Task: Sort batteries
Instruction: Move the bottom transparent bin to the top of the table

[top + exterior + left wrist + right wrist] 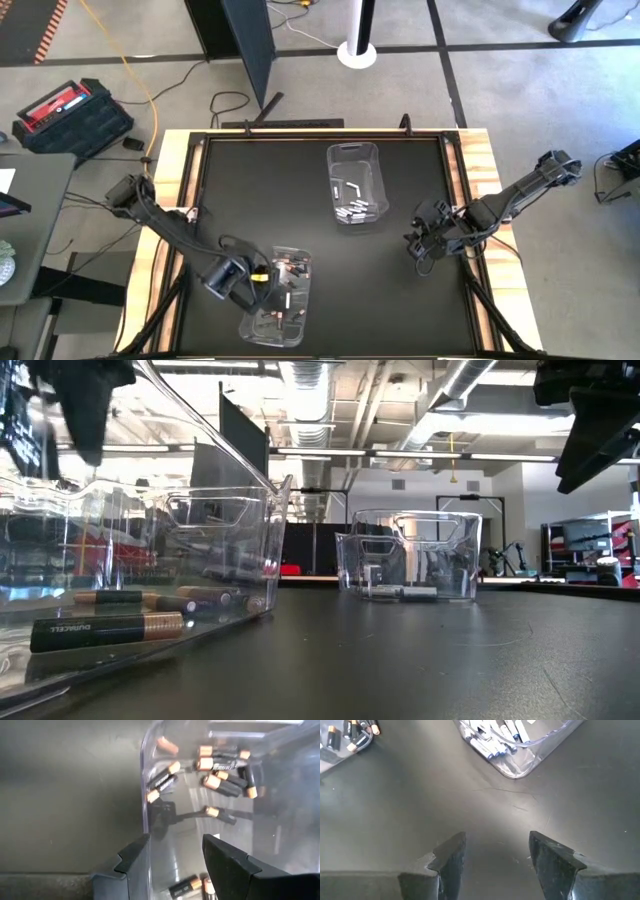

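Left end effector (175, 865) gapes empty over the bin's (145, 805) batteries (220, 782): small, stiff, slick — pinch 1 mid-barrel.

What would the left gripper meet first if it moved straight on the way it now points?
Probably the clear bin's wall, which lies between the open jaws of the left gripper; past it lie the dark, copper-tipped batteries. Depth is hard to judge.

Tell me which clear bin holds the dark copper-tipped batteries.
The near bin, under the left hand. Its batteries are black with copper ends; the far bin holds white ones.
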Robot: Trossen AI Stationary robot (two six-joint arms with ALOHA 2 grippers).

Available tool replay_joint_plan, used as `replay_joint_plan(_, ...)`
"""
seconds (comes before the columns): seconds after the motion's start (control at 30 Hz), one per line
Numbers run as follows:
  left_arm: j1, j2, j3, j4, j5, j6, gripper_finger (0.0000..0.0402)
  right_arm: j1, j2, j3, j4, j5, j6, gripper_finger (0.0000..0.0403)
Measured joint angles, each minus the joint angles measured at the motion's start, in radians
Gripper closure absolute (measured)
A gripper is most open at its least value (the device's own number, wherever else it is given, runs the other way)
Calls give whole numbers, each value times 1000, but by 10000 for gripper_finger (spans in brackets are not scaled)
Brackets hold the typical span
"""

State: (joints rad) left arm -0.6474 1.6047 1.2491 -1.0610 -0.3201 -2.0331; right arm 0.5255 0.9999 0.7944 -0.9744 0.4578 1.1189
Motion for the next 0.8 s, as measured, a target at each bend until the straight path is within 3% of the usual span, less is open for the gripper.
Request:
replay_joint_plan(0.33, -48, 0, -8, 6, 36, -85, 227, 0, 0, 0, 21, -11, -6, 168)
replay_joint_plan(0.57, -44, 0, -116, 160, 46, -121, 227, 0, 0, 0, 25, -11, -10, 168)
replay_joint_plan(0.8, -44, 0, -197, 228, 137, -156, 227, 0, 0, 0, 48, -12, -28, 168)
